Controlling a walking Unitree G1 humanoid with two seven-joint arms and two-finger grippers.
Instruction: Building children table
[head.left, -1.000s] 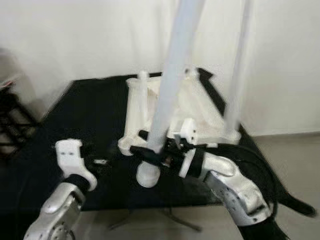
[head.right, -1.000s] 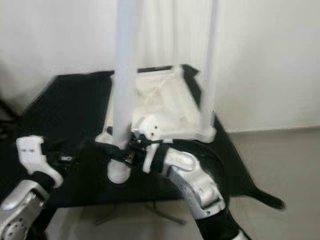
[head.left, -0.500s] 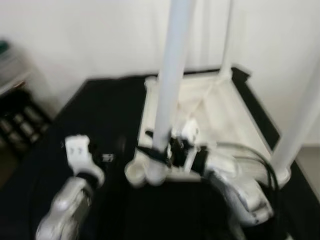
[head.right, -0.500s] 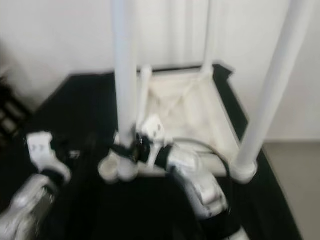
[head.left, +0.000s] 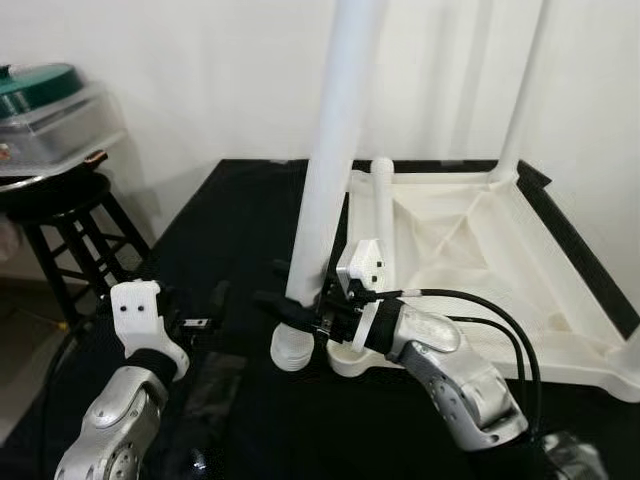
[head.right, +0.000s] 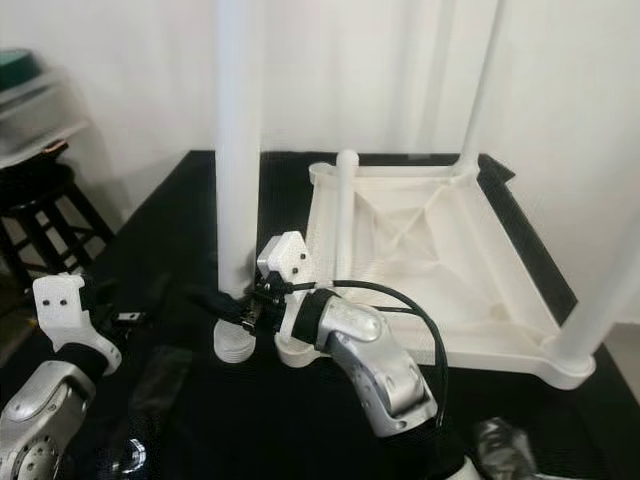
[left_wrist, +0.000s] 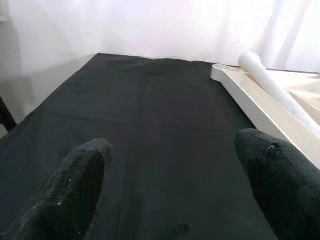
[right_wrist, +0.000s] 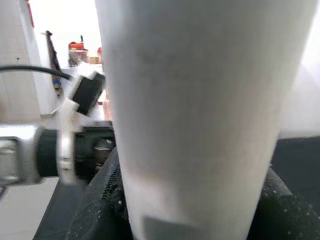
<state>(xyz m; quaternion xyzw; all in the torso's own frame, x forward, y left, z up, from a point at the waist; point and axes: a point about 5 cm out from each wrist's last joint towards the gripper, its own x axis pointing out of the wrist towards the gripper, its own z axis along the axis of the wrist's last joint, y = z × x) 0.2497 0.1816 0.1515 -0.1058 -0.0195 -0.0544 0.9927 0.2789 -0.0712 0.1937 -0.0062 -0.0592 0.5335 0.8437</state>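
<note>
My right gripper (head.left: 283, 309) is clamped around a white table leg (head.left: 325, 190), low down near its ribbed foot, fingers pressed on either side of the tube. The leg is held nearly upright, its foot in the air above the black table (head.left: 220, 215) just beside the corner socket (head.left: 352, 359) of the upturned white tabletop frame (head.left: 470, 240). That frame lies upside down on the black surface, with other white legs rising from its far and right corners. My left gripper (left_wrist: 175, 190) hovers wide open and empty above the black table, well left of the leg; the frame's edge shows beyond its fingers (left_wrist: 77, 180). Off to the left stands a black stool (head.left: 60, 215) carrying a clear box with a green lid (head.left: 45, 110). I can read no writing or labels anywhere.
</note>
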